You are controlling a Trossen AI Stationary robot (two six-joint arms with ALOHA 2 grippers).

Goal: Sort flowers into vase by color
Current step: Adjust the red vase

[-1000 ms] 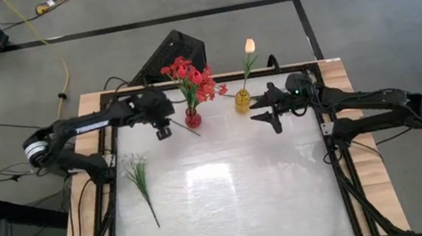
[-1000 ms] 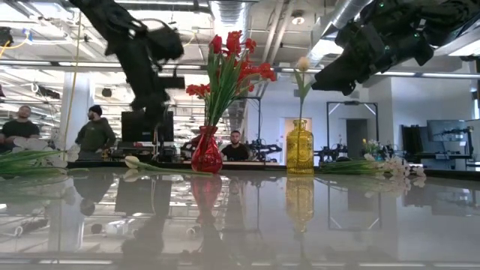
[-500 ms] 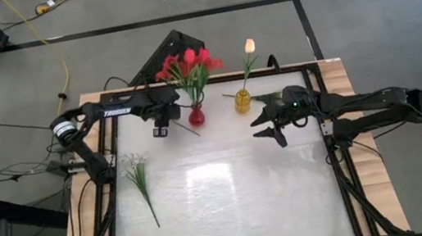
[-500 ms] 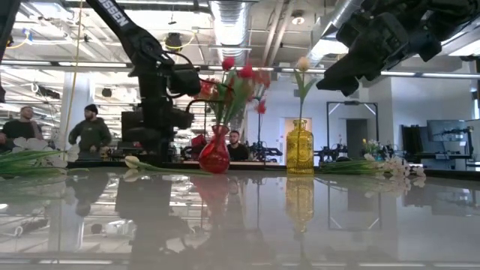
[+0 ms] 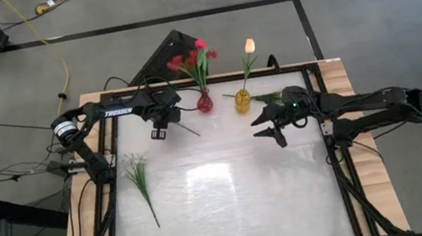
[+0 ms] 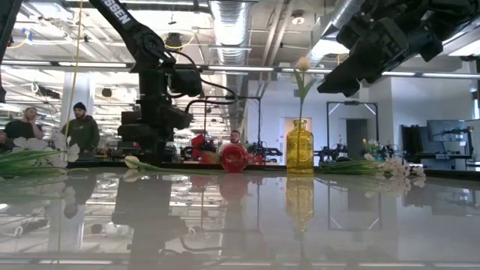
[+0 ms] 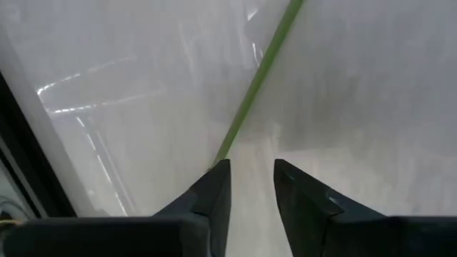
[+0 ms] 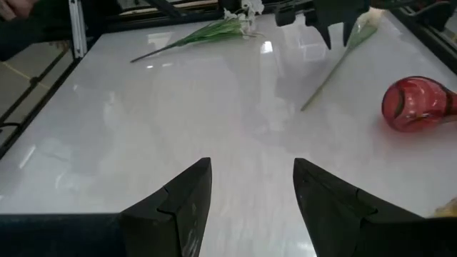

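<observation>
The red vase (image 8: 418, 103) is lying tipped over on the desk (image 5: 229, 190) and risking rolling as the left hand (image 5: 160, 129), fingers slightly apart, is hovering over a loose stem (image 7: 253, 86), while the right hand (image 5: 266, 123) is hanging open.

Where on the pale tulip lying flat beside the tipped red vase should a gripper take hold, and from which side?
Take the pale tulip by its thin green stem, mid-length, from straight above, fingers straddling it: it lies flat on the white table. The left gripper hovers open by its bloom end; the right gripper waits open near the yellow vase.
</observation>
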